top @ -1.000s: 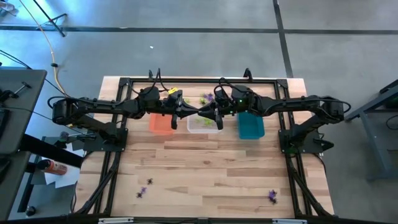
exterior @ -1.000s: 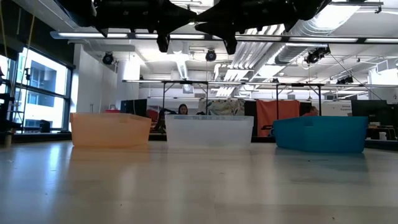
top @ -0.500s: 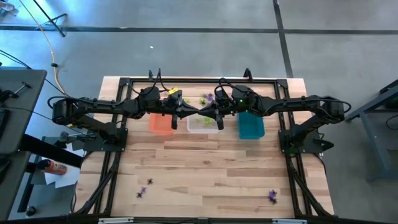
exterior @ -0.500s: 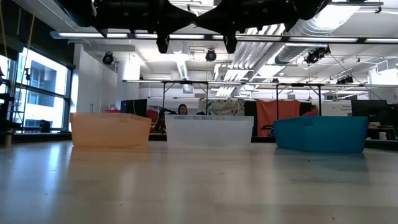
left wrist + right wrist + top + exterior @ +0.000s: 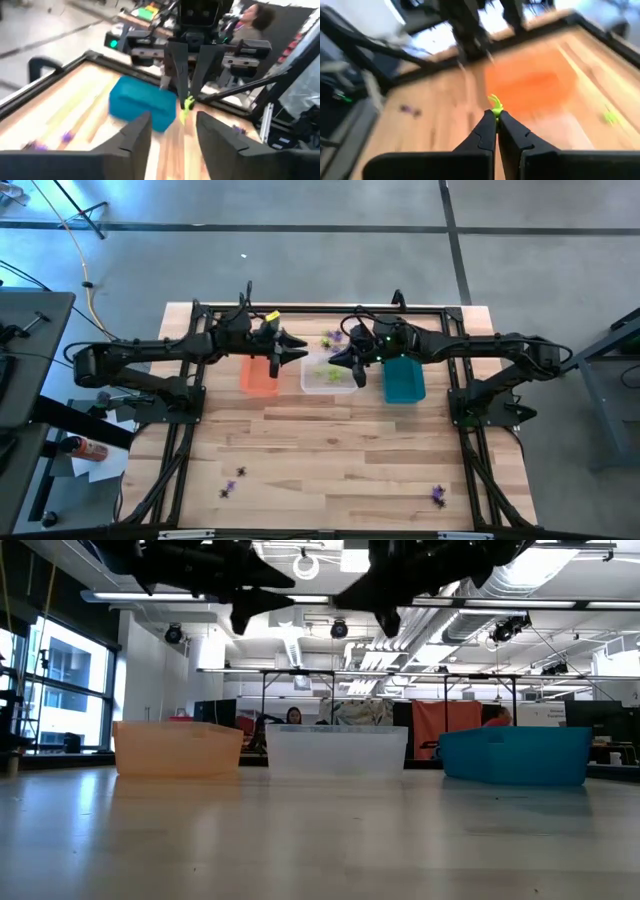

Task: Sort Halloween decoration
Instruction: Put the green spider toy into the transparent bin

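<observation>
Two dark robot arms reach inward over the far half of a wooden table (image 5: 340,450), where an orange bin (image 5: 259,377), a clear bin (image 5: 329,375) and a teal bin (image 5: 403,382) stand in a row. The sorting looks only partly done: a few lime green trinkets (image 5: 332,376) already lie inside the clear bin, but a couple of purple trinkets (image 5: 233,483) lie near the table's front edge, another purple one (image 5: 438,495) sits at the front right, and more small pieces (image 5: 331,338) rest behind the bins. The right gripper (image 5: 496,120) hovers above the clear bin with its fingers clenched on a tiny lime green decoration (image 5: 494,104), which sticks out from between the fingertips. The left gripper (image 5: 172,130) hangs over the gap between the orange and clear bins, fingers spread apart and holding nothing, facing the right gripper a short way off. That held piece still needs dropping into a bin, probably the clear one below it.
</observation>
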`<state>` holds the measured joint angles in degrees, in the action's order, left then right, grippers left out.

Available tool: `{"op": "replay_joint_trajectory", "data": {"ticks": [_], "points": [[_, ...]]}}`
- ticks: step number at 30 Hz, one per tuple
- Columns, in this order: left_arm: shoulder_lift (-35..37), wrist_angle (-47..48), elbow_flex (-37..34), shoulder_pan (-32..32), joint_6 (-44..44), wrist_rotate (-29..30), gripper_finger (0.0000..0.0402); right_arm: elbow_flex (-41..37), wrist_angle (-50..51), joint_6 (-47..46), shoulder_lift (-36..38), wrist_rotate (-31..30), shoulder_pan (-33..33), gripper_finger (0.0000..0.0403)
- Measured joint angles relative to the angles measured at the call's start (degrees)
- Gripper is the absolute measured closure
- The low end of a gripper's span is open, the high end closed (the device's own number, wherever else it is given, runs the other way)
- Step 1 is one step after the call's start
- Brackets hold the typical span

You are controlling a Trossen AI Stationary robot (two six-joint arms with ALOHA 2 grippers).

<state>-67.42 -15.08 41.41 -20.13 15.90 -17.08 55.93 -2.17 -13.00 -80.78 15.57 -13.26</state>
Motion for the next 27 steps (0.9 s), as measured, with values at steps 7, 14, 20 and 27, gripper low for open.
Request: {"op": "replay_joint_trajectory", "data": {"ticks": [7,14,20,27], "points": [[4.91,5.47,-1.62,-1.60,-1.89,0.81,0.0216,8.70,18.15,7.16,-7.12,-7.24,2.15,0.0402],[5.79,4.44,-2.27,-1.60,-1.66,2.44,0.0222,13.78,26.73,7.92,-19.42,-10.86,-0.70,0.0403],[5.70,4.45,-2.27,-1.60,-2.21,2.51,0.0225,13.74,26.31,6.83,-23.03,-10.60,-1.11,0.0402],[5.70,5.16,-2.27,-1.63,-4.91,2.53,0.0226,13.72,25.41,5.58,-23.20,-11.06,-1.27,0.0402]]}}
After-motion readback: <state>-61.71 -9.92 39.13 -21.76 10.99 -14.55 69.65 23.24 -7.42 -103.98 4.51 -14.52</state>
